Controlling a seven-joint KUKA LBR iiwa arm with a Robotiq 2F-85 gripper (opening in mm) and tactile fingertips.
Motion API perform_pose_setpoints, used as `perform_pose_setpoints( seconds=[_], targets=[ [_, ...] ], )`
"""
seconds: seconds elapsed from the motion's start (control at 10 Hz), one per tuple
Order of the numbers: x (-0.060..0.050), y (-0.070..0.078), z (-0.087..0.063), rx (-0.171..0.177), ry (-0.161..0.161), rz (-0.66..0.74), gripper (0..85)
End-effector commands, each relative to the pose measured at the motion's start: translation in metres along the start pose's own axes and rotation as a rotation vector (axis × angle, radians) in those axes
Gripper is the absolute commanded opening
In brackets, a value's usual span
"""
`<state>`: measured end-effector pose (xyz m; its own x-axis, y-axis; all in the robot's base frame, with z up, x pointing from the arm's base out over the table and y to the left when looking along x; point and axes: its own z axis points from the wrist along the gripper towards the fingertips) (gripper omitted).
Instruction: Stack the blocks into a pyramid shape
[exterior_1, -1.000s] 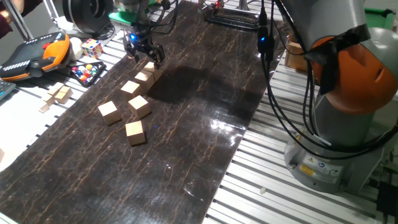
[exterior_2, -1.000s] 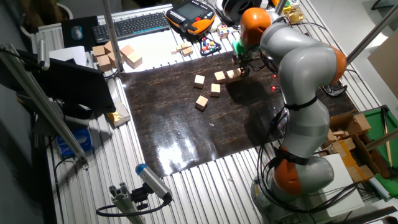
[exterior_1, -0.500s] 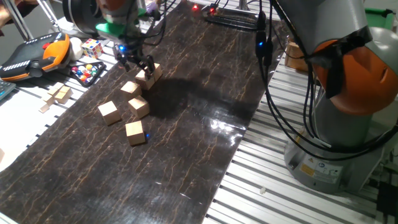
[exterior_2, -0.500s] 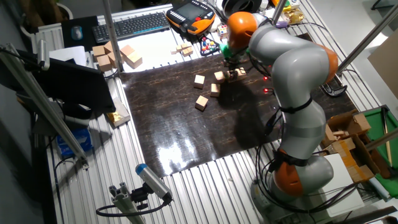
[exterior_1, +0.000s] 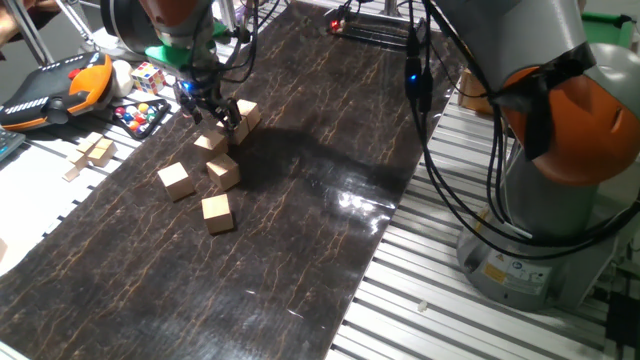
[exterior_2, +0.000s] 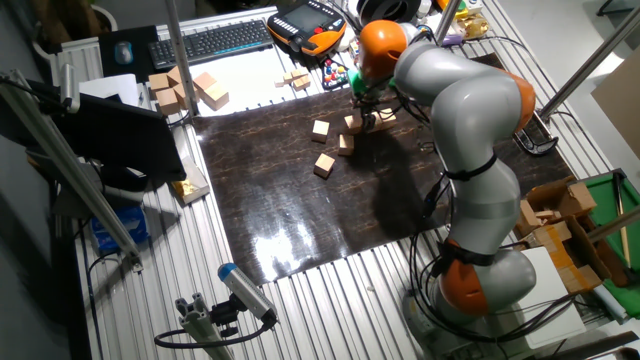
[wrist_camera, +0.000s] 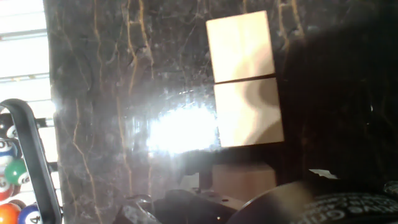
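Six light-tan wooden blocks lie flat on the dark marbled mat (exterior_1: 300, 230), none stacked. Two touching blocks (exterior_1: 245, 115) lie at the far end, then one block (exterior_1: 210, 143), another (exterior_1: 223, 170), one to the left (exterior_1: 175, 180) and the nearest (exterior_1: 217, 212). My gripper (exterior_1: 210, 110) hangs low over the far blocks with its fingers spread and nothing between them. It also shows in the other fixed view (exterior_2: 362, 115). The hand view shows the two touching blocks (wrist_camera: 245, 81) side by side and a third block (wrist_camera: 242, 177) close under the hand.
Left of the mat lie a multicoloured puzzle cube (exterior_1: 148, 76), a tray of pool balls (exterior_1: 140, 115), an orange-black pendant (exterior_1: 60, 85) and pale flat wooden pieces (exterior_1: 95, 152). Black cables (exterior_1: 430, 150) hang at the mat's right edge beside the arm's base (exterior_1: 560, 200).
My gripper has moved left along the row of far blocks, from over the two touching blocks toward the single one. The blocks have not moved.
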<state>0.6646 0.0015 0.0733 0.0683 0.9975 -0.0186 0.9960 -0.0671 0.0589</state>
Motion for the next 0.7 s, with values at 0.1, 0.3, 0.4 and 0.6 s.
perform_pose_setpoints(
  seconds=[0.1,0.3,0.4,0.6],
  targets=[
    [0.002,0.001,0.006,0.005,0.016,0.001,85.0],
    [0.007,0.001,0.013,0.01,0.033,0.0,85.0],
    [0.009,0.001,0.016,0.01,0.03,-0.003,85.0],
    [0.012,0.001,0.021,0.01,0.027,-0.011,85.0]
  ],
)
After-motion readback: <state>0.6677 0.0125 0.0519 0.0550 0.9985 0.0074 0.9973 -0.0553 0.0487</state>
